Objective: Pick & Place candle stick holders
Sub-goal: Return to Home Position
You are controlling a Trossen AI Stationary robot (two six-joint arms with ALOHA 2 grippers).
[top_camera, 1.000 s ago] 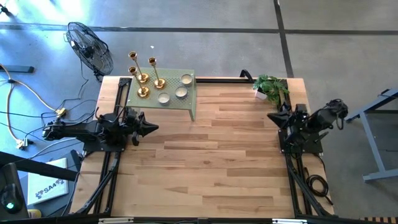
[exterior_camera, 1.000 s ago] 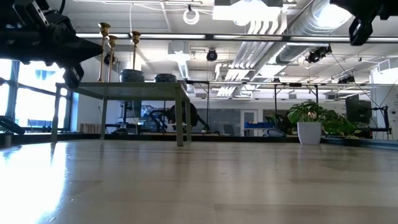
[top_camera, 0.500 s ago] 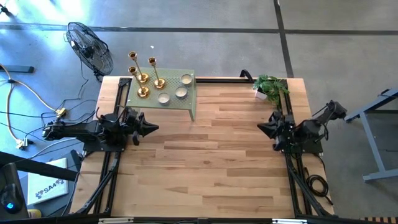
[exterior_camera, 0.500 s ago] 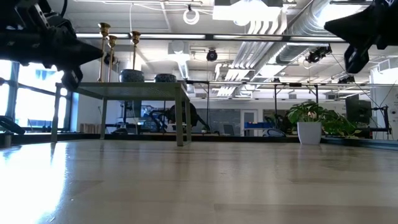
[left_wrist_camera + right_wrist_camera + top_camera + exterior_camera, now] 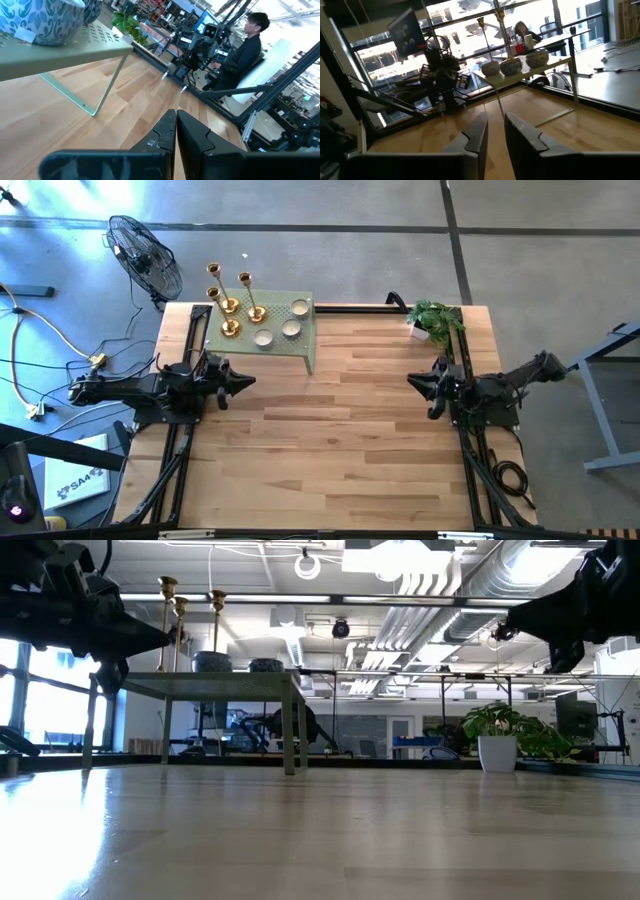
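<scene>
**Operator:** Currently, where do the candle stick holders (image 5: 230, 327) stand?

**Technician:** All three stand upright on the green shelf (image 5: 277, 311), grouped at its left end. The shelf sits at the far left corner of the table (image 5: 340, 440). Three round candles (image 5: 291, 328) rest on the same shelf, just to their right.

**Operator:** Left gripper condition?

**Technician:** The left gripper (image 5: 249, 381) hangs above the table's left side, near the shelf's front, pointing toward the middle. Its fingers are pressed together, with nothing between them.

**Operator:** Right gripper condition?

**Technician:** The right gripper (image 5: 411, 382) hangs above the right side, near the potted plant (image 5: 435, 318), facing the left arm. A narrow gap separates its fingers; nothing is held. Neither gripper touches the shelf.
</scene>
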